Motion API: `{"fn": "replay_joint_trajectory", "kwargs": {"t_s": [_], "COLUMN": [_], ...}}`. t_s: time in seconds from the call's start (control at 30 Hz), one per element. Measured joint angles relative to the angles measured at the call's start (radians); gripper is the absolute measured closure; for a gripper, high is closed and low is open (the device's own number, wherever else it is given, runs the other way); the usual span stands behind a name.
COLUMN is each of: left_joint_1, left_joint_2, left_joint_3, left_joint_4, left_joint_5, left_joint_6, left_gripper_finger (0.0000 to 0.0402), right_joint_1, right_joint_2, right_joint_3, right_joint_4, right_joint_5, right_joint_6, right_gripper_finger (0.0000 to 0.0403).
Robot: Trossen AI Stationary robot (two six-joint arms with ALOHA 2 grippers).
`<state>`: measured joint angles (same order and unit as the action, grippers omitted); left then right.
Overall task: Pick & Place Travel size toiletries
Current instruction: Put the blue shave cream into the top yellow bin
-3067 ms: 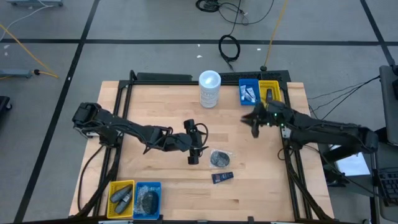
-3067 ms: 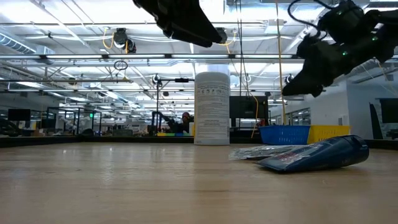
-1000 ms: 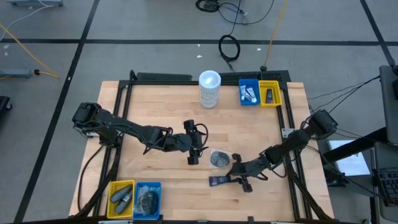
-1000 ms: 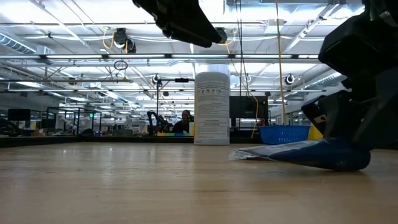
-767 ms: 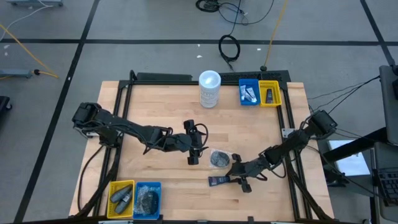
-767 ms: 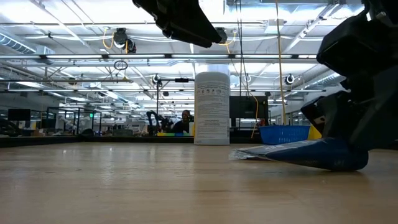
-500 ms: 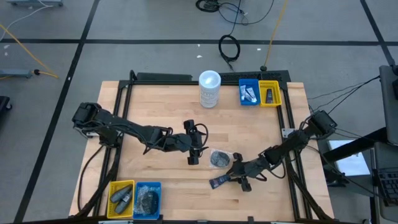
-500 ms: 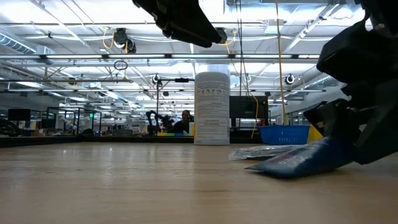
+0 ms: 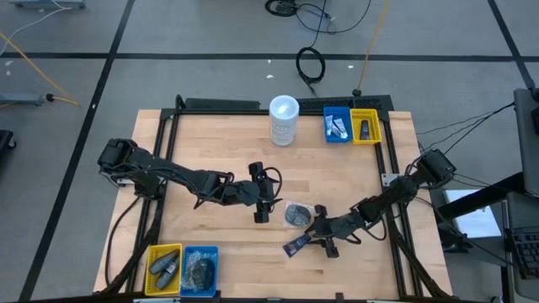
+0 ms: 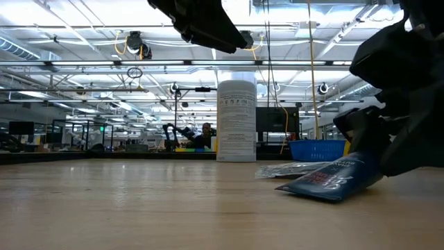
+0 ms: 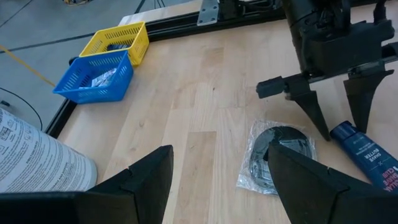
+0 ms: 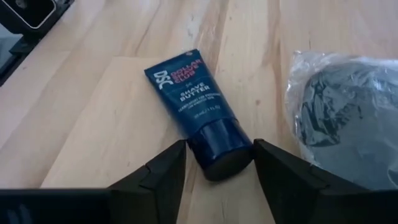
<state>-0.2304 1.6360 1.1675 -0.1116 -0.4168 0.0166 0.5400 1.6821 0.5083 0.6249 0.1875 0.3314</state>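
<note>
two tools spread: right tool straddling navy tube cap, best squeezed squarely across cap before lifting off desk; left tool empty mid-desk.

A tall white canister stands upright near the wooden table's far edge; just beside it sit a blue bin and a yellow bin, touching; another yellow bin and blue bin sit at the near left corner.
</note>
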Motion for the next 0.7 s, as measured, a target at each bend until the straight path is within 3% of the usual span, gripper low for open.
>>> {"fn": "replay_joint_trajectory", "kwargs": {"t_s": [0.2, 0.4, 0.63, 0.7], "left_joint_1": [0.0, 0.0, 0.0, 0.0], "left_joint_2": [0.0, 0.0, 0.0, 0.0], "left_joint_3": [0.0, 0.0, 0.0, 0.0], "left_joint_4": [0.0, -0.001, -0.001, -0.001], "left_joint_5": [0.0, 0.0, 0.0, 0.0], "left_joint_6": [0.0, 0.0, 0.0, 0.0], "left_gripper_finger": [0.0147, 0.0147, 0.0147, 0.0147], "right_joint_1": [0.0, 0.0, 0.0, 0.0], "right_joint_2": [0.0, -0.003, -0.003, -0.003], "right_joint_3": [0.0, 0.001, 0.002, 0.002], "right_joint_4": [0.03, 0.017, 0.02, 0.022], "right_joint_5": [-0.005, -0.021, -0.03, -0.031], "right_joint_6": [-0.029, -0.031, -0.032, -0.021], "right_gripper_finger": [0.0239, 0.03, 0.0311, 0.029]}}
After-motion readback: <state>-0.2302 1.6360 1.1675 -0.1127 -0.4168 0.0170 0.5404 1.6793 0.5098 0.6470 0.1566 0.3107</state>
